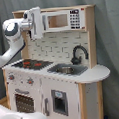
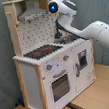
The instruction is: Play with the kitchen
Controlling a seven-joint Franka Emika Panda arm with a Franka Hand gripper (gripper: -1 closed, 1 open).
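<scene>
Evidently mid-reach: white robot gripper (image 1: 35, 21), finger state indiscernible, is raised beside the grey hood (image 2: 32, 12) of the white and light-wood toy kitchen (image 1: 72, 92) standing on a wooden surface. Next move likely requires a chosen fixture.

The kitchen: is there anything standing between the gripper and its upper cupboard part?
Nothing visible does. In the first exterior view the gripper is up at the top of the kitchen, right by the hood and beside the microwave cupboard, with no object in between. The hob and sink lie well below it.
</scene>
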